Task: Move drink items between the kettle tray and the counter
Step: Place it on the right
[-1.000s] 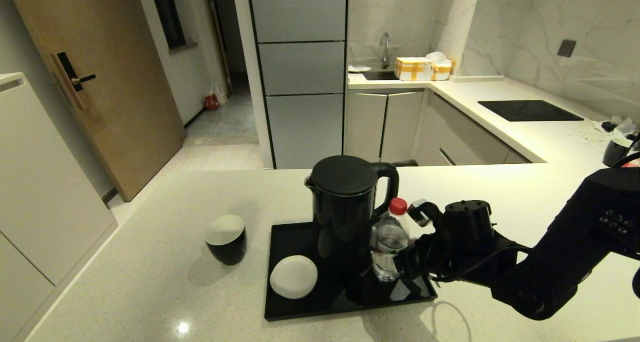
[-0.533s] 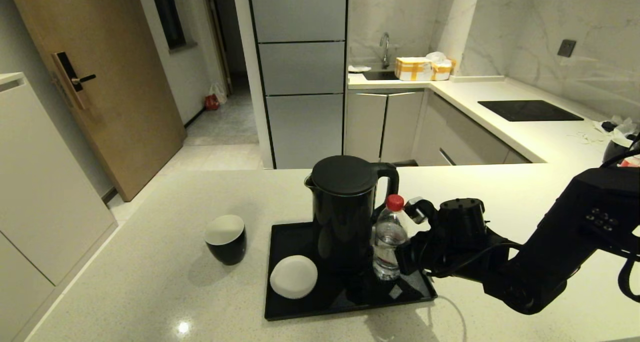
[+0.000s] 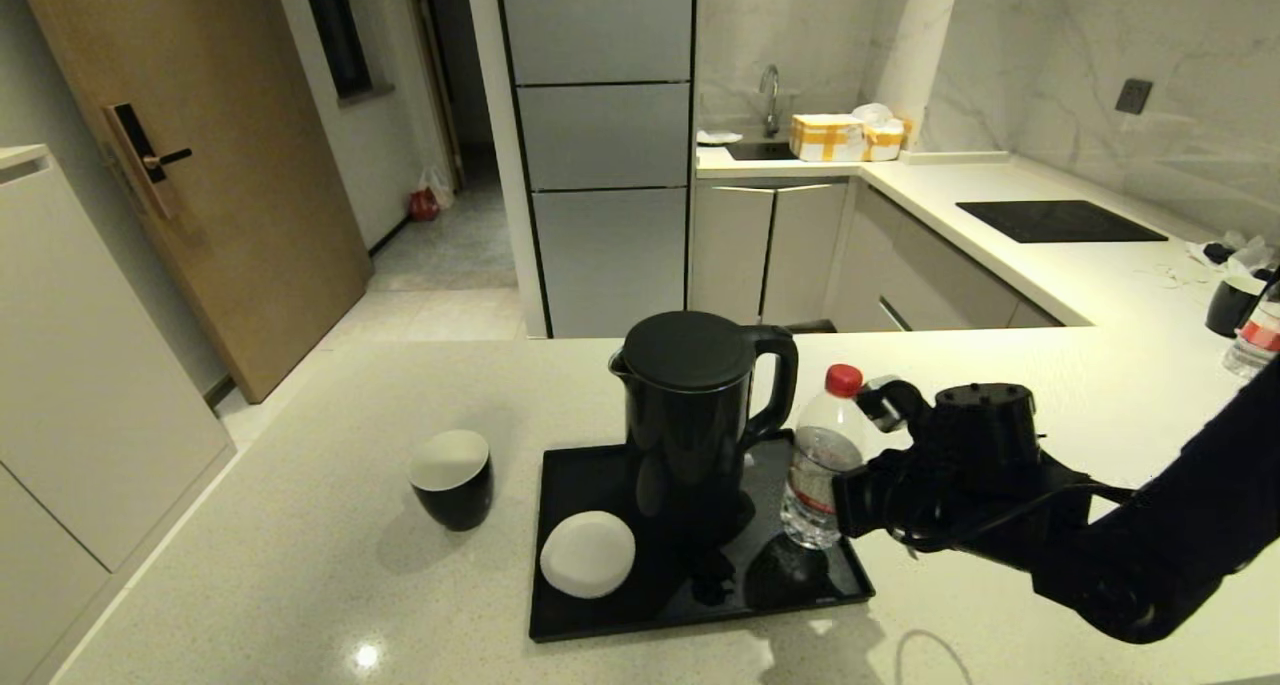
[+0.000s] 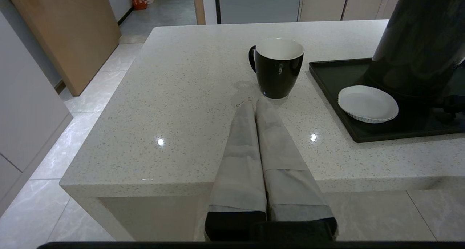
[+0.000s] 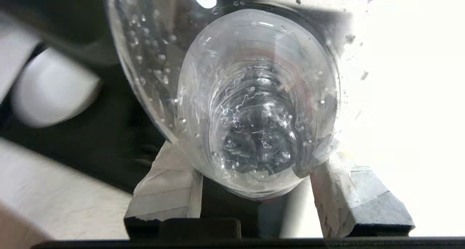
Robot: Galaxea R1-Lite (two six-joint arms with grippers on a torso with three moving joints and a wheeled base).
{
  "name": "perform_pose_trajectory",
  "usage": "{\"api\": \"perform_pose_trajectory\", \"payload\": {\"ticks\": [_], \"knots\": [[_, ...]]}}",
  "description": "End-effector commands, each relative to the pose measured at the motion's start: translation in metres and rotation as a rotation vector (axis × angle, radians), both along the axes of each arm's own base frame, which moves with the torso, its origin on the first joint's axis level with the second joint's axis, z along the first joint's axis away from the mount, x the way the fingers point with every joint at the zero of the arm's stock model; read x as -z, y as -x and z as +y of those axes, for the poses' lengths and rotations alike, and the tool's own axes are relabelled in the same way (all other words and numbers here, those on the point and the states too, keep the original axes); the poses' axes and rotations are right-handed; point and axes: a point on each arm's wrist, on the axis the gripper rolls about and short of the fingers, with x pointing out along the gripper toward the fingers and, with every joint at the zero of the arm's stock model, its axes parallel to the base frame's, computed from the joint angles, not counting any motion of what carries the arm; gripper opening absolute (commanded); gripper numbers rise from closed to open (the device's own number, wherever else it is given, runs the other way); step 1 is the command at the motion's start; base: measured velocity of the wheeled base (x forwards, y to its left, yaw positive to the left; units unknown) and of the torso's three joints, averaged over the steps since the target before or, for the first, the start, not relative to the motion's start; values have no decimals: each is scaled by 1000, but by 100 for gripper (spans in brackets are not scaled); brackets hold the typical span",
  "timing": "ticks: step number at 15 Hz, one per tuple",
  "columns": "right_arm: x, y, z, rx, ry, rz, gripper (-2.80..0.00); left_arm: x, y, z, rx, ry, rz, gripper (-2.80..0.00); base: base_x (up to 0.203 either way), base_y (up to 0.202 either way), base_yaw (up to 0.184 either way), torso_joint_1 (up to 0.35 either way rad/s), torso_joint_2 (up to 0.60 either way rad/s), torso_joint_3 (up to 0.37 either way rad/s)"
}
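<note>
- The left gripper is held nearly level, well above the near edge of the counter, its jaws pressed together on nothing, tips pointing at the cup.
- The tray lies on the counter at the scene's centre, at about 6 o'clock from the kettle.
- A white saucer rests on the tray's near part, toward 7 o'clock from the kettle.
- The right gripper reaches in from 3 o'clock, its jaws clamped on the lower body of the water bottle; in the right wrist view the bottle sits wedged between the two pads.
- The bottle is lifted clear of the tray, leaning slightly, over the tray's 3 o'clock side just beside the kettle handle.
- The cup stands upright on the counter at 9 o'clock from the tray, near it but apart.
- The kettle stands upright on the tray's far half.
- A second bottle and a dark cup stand far off at 2 o'clock.
</note>
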Motion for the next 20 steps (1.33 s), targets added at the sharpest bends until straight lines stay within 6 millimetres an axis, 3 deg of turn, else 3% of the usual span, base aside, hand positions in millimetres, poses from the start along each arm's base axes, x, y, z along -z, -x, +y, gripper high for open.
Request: {"api": "perform_pose_trajectory", "payload": {"ticks": [1,4,7,9,10,14,18,19,20], "knots": [[-26,11,-30,157,11,-75,-280,0,0,0,0,0,1,-280,0,0,0,0,0,0],[-22,7,-74,371,41,-58,-280,0,0,0,0,-1,1,-280,0,0,0,0,0,0],[-6,0,-129,584,56,-32,-280,0,0,0,0,0,0,-280,0,0,0,0,0,0],[12,-10,-153,668,54,-66,-280,0,0,0,0,0,1,-280,0,0,0,0,0,0],[19,-14,-161,708,58,-94,-280,0,0,0,0,-1,1,-280,0,0,0,0,0,0],[85,-25,-175,854,121,-94,-280,0,0,0,0,0,1,-280,0,0,0,0,0,0],[86,-24,-183,899,128,-123,-280,0,0,0,0,0,1,-280,0,0,0,0,0,0],[85,-23,-183,899,128,-123,0,0,0,0,0,0,0,-280,0,0,0,0,0,0],[85,-23,-183,899,128,-123,0,0,0,0,0,0,0,-280,0,0,0,0,0,0]]}}
